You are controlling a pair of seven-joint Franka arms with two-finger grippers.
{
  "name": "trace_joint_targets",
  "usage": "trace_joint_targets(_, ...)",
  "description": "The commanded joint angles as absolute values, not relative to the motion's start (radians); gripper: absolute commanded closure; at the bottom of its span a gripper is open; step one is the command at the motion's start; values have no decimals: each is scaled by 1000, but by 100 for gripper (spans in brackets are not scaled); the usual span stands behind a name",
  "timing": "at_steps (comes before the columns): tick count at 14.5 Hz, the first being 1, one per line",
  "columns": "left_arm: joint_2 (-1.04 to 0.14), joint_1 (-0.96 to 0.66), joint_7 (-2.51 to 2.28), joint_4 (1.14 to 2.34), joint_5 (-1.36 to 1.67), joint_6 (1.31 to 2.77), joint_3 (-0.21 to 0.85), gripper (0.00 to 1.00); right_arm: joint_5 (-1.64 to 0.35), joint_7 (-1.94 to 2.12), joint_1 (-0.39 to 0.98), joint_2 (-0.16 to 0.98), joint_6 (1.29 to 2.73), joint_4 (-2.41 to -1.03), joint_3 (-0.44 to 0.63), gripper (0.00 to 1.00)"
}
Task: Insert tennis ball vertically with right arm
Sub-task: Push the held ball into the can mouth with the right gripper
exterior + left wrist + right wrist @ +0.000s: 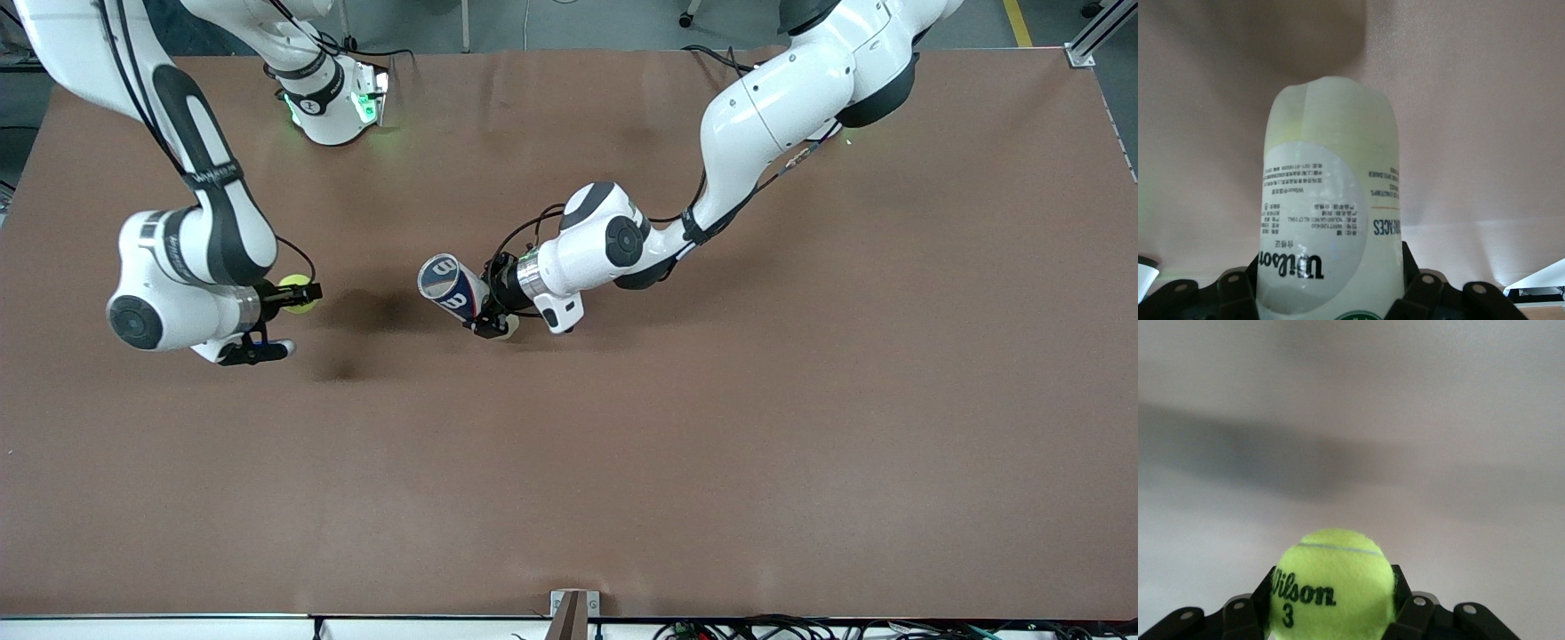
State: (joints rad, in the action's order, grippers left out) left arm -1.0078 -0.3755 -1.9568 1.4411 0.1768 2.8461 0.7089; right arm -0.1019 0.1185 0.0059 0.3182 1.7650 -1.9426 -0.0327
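A yellow-green tennis ball (pixel 299 291) printed "Wilson 3" (pixel 1331 587) sits between the black fingers of my right gripper (pixel 302 294) (pixel 1331 603), which is shut on it above the table toward the right arm's end. My left gripper (pixel 487 313) (pixel 1331 297) is closing on a white and blue Wilson ball can (pixel 449 287) (pixel 1328 193) over the middle of the table. The can is tilted, and its dark round mouth points toward the ball. A stretch of bare table separates ball and can.
The brown table (pixel 676 462) carries nothing else loose. The right arm's base (pixel 333 102) glows green at the edge farthest from the front camera. A small metal bracket (pixel 573 612) sits at the nearest edge.
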Motion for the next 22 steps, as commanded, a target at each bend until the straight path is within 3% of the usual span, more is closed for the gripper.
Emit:
trace_joint_targets(1, -1023, -382, -1944, 1411, 207, 2841, 721, 28, -162, 83, 20, 246, 1611, -1864, -37, 63)
trace_joint_targets(3, -1023, -388, -1940, 1410, 207, 2841, 721, 28, -227, 1, 44, 245, 1501, -1789, -37, 63)
trace_joint_targets(5, -1022, -384, -1939, 1410, 221, 2839, 732, 30, -253, -79, 95, 230, 1480, -1776, -37, 63)
trace_joint_targets(11, -1032, -371, -1882, 1413, 236, 2841, 750, 31, -340, -329, 244, 235, 1511, -1732, -35, 63)
trace_joint_targets(22, -1043, -337, -1746, 1420, 308, 2827, 753, 32, -431, -485, 354, 308, 1620, -1626, -35, 63)
